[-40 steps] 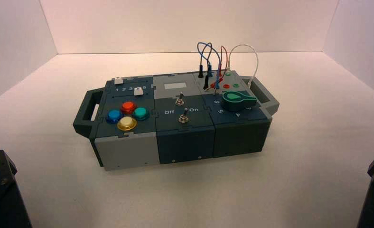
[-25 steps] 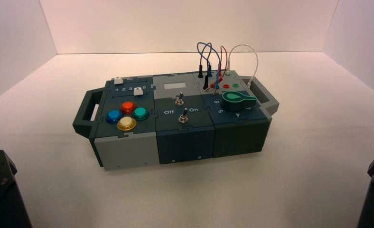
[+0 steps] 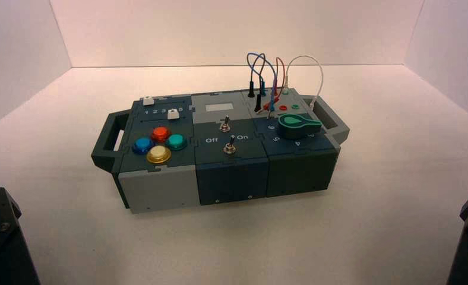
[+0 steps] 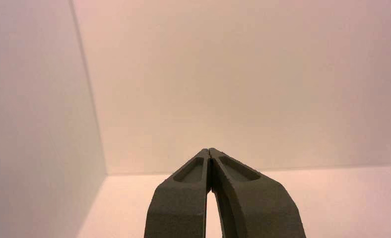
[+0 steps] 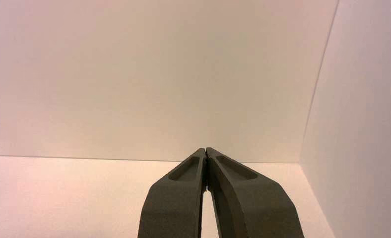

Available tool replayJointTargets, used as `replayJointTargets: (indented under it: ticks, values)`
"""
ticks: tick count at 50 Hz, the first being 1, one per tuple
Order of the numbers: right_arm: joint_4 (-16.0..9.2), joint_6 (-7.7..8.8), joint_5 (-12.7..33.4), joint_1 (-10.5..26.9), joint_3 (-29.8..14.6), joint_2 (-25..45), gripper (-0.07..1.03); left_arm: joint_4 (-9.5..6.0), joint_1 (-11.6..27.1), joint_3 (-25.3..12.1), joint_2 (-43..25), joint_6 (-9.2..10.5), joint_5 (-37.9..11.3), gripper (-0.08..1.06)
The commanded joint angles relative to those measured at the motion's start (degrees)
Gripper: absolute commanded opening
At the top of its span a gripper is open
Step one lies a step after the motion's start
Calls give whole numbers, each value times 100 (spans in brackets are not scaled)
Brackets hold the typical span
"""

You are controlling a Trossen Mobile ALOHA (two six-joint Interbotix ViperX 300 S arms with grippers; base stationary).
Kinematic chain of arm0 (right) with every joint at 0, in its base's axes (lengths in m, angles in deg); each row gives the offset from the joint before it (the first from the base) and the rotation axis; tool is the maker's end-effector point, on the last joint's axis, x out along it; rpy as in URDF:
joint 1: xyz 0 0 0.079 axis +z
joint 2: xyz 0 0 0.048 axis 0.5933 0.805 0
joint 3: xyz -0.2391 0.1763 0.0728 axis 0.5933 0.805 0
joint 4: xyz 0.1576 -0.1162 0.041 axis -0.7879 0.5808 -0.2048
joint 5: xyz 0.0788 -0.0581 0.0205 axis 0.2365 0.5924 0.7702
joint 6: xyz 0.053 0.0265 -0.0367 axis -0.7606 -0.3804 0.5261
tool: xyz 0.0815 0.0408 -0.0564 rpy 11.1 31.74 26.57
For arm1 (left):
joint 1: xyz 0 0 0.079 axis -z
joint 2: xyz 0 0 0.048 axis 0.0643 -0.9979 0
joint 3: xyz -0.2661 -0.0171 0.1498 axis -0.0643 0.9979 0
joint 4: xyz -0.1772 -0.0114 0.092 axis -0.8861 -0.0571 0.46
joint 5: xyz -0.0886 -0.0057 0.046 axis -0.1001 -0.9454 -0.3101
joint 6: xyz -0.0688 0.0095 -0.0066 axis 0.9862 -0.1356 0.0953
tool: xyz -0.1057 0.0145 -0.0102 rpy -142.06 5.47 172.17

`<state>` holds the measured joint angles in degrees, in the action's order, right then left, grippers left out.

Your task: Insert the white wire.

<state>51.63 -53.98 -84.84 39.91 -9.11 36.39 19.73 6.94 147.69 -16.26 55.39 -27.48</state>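
The white wire (image 3: 312, 62) arches tall over the far right corner of the box (image 3: 220, 172). One end stands at a socket by the green socket (image 3: 285, 91); its other end hangs down by the right handle (image 3: 329, 119). My left gripper (image 4: 210, 150) is shut and empty, parked at the near left. My right gripper (image 5: 205, 149) is shut and empty, parked at the near right. Both wrist views show only the bare floor and walls, not the box.
Blue looped wires (image 3: 256, 62) and a red wire (image 3: 278, 65) stand beside the white one. A green knob (image 3: 298, 124), two toggle switches (image 3: 225, 126), coloured buttons (image 3: 160, 144) and white sliders (image 3: 148, 101) sit on the box. White walls enclose the floor.
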Motion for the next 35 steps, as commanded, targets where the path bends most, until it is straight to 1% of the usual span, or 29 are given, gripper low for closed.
replayJointTargets:
  ticks: [1, 3, 4, 7, 8, 9, 14, 19, 22, 24, 27, 28, 29, 32, 33, 34, 35]
  values:
    - [-35, -18, 299, 246, -281, 0, -2, -70, 352, -281, -62, 44, -378, -3]
    - [-62, -18, 554, 352, -334, 9, -3, -70, 536, -343, -70, 44, -580, -3]
    - [-79, -26, 624, 369, -343, 9, -3, -70, 589, -360, -79, 44, -624, -3]
    - [-167, -26, 1099, 431, -431, 26, -3, -79, 835, -448, -114, 53, -861, -3]
    - [-176, -18, 1178, 431, -448, 26, -3, -79, 879, -466, -132, 62, -914, -3]
    - [-229, -26, 1441, 431, -492, 18, -3, -70, 940, -519, -158, 62, -1011, -3]
    - [-272, -26, 2101, 422, -615, 9, -3, -88, 1187, -782, -299, 62, -1661, -3]
    - [-272, -18, 2522, 422, -694, 0, -3, -97, 1380, -984, -448, 62, -2276, -3]
    - [-281, -18, 2769, 422, -721, 9, -3, -123, 1556, -1107, -562, 79, -2742, -3]
    - [-290, -26, 2892, 422, -721, 18, -3, -158, 1652, -1169, -633, 79, -2997, -3]
    - [-334, -26, 3120, 431, -721, 26, -3, -220, 1916, -1257, -765, 88, -3410, -3]
    - [-343, -26, 3155, 431, -721, 26, -3, -237, 1960, -1257, -791, 88, -3472, -3]
    - [-422, -35, 3270, 431, -712, 35, -3, -264, 2074, -1274, -844, 97, -3577, -3]
    - [-598, -35, 3463, 431, -703, 35, -3, -387, 2417, -1283, -967, 185, -3797, -3]
    - [-712, -35, 3604, 431, -694, 35, -3, -510, 2663, -1257, -1063, 290, -3832, -3]
    - [-765, -35, 3656, 431, -686, 35, -3, -571, 2795, -1248, -1107, 360, -3832, -3]
    - [-800, -35, 3718, 431, -694, 35, -3, -598, 2848, -1239, -1134, 396, -3832, -3]
